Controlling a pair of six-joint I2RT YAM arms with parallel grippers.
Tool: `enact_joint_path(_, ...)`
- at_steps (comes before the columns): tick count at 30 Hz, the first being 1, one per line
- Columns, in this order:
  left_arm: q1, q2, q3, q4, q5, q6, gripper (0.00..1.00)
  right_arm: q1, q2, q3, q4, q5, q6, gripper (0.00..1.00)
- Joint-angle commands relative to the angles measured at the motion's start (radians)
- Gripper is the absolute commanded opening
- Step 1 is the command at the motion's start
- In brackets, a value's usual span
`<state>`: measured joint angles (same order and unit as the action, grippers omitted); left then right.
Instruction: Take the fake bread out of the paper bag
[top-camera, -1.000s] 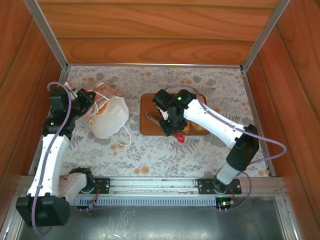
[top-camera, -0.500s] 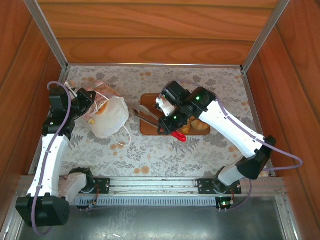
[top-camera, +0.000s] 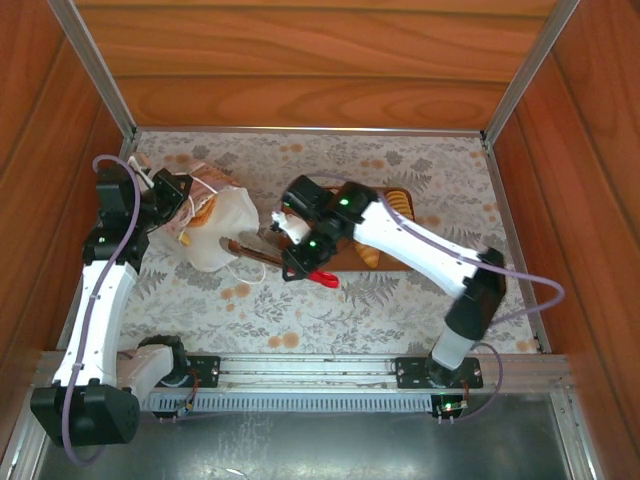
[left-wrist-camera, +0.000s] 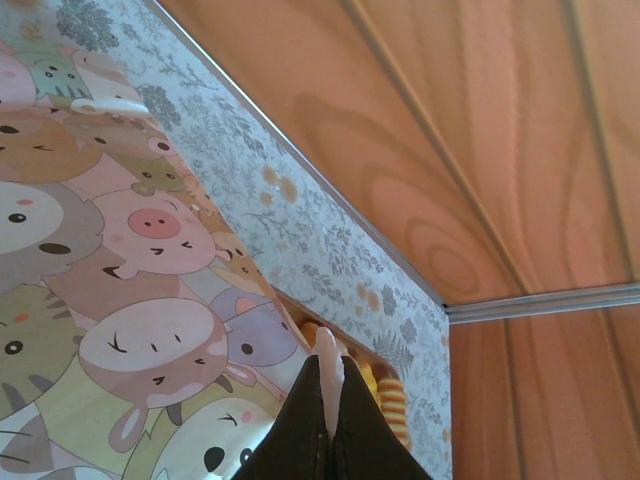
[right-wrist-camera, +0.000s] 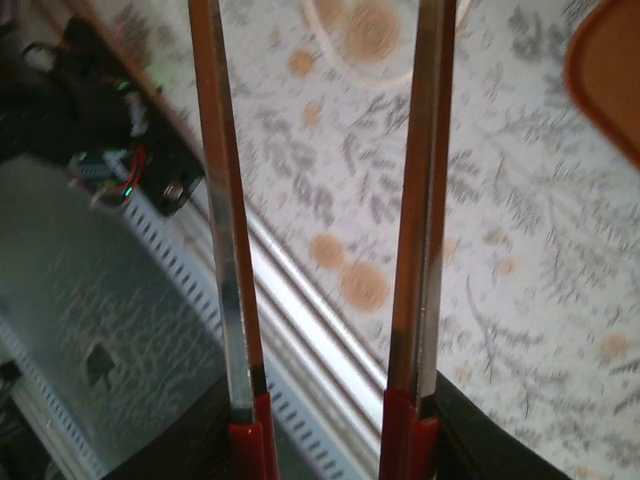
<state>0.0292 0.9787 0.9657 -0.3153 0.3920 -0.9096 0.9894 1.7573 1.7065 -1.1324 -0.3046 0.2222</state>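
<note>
The paper bag stands at the left of the table; in the left wrist view its cartoon-animal print is close up. My left gripper is shut on a pale strip of the bag's edge. My right gripper holds red-handled metal tongs, whose tips point at the bag and hold nothing. Fake bread, a ridged loaf and another piece, lies on the brown tray. The bag's inside shows some bread.
Wooden walls enclose the floral-papered table on three sides. The metal rail with the arm bases runs along the near edge. The bag's white cord handle hangs loose above the table in front of the bag.
My right arm has swung left off the tray, carrying the tongs until their tips reach the bag. My left gripper has shifted slightly with the bag's edge.
</note>
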Motion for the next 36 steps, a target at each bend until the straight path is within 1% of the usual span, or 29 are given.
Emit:
enact_joint_path(1, -0.002, 0.008, 0.038, 0.004, 0.026, -0.008, 0.00, 0.014, 0.131, 0.126, 0.054, 0.083, 0.028, 0.41)
enact_joint_path(5, -0.007, 0.011, 0.038, 0.004, 0.028, -0.008, 0.00, 0.022, 0.286, 0.273, 0.068, 0.111, 0.074, 0.41)
enact_joint_path(9, -0.011, 0.018, 0.047, 0.003, 0.034, -0.012, 0.00, 0.023, 0.398, 0.379, 0.068, 0.100, 0.141, 0.41)
enact_joint_path(11, -0.017, 0.022, 0.054, 0.004, 0.034, -0.013, 0.00, 0.021, 0.419, 0.377, 0.120, 0.082, 0.203, 0.41)
enact_joint_path(16, -0.035, 0.032, 0.059, 0.007, 0.031, -0.014, 0.00, 0.013, 0.445, 0.319, 0.291, -0.041, 0.339, 0.41)
enact_joint_path(19, -0.044, 0.038, 0.057, 0.007, 0.038, -0.012, 0.00, 0.011, 0.467, 0.306, 0.353, -0.052, 0.395, 0.40)
enact_joint_path(24, -0.058, 0.043, 0.053, 0.014, 0.037, -0.012, 0.00, 0.002, 0.526, 0.350, 0.381, -0.085, 0.443, 0.40)
enact_joint_path(27, -0.061, 0.044, 0.054, 0.019, 0.037, -0.014, 0.00, 0.002, 0.547, 0.368, 0.375, -0.074, 0.461, 0.40)
enact_joint_path(30, -0.062, 0.042, 0.047, 0.020, 0.034, -0.014, 0.00, 0.001, 0.536, 0.329, 0.417, -0.044, 0.496, 0.40)
enact_joint_path(36, -0.061, 0.040, 0.036, 0.024, 0.034, -0.016, 0.00, -0.010, 0.569, 0.330, 0.480, -0.125, 0.543, 0.41)
